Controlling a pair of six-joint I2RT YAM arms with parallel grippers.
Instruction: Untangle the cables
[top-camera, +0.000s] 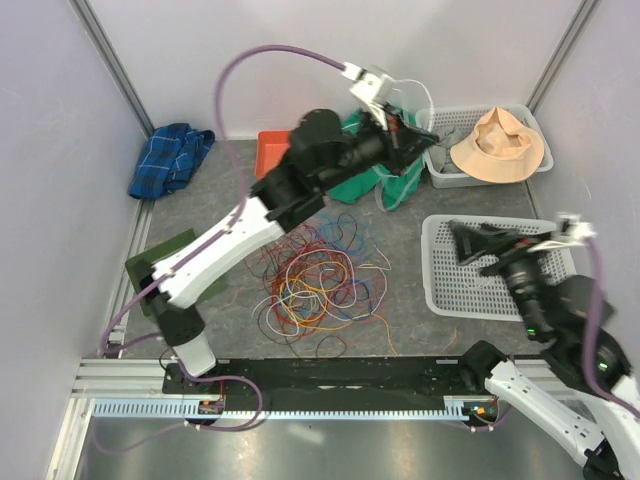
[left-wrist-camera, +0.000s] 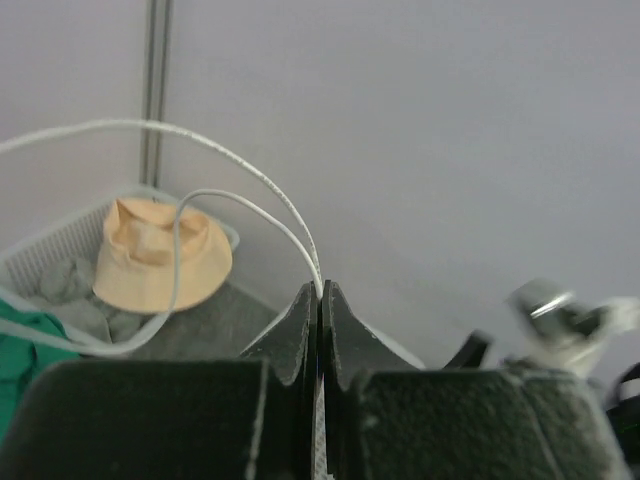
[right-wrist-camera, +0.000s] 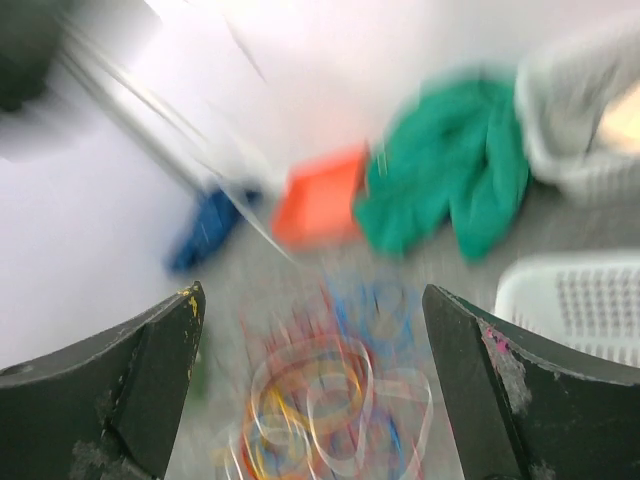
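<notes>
The grey tabletop (top-camera: 420, 330) carries everything. The left arm (top-camera: 230, 240) reaches diagonally across it toward the far right, and the left jaws are clenched on one thin white cable (left-wrist-camera: 230, 150), raised above the tabletop. The cable rises from between the fingertips and arcs away in two loops. The right arm (top-camera: 560, 310) sits over the near white basket (top-camera: 440, 290). The right jaws are spread wide with nothing between them, facing the pile; that wrist view is blurred.

A second white basket (top-camera: 440, 170) at the far right holds a tan bucket hat (top-camera: 497, 145) and some grey fabric. A green cloth (top-camera: 360, 185) lies crumpled just left of it.

The rest of the cables (top-camera: 315, 275) lie in a loose tangle of red, yellow, orange, blue and white loops at the middle of the tabletop, near the left arm's forearm.

A blue plaid cloth (top-camera: 170, 160) is bunched at the far left corner. An orange tray (top-camera: 272, 152) sits beside the green cloth.
</notes>
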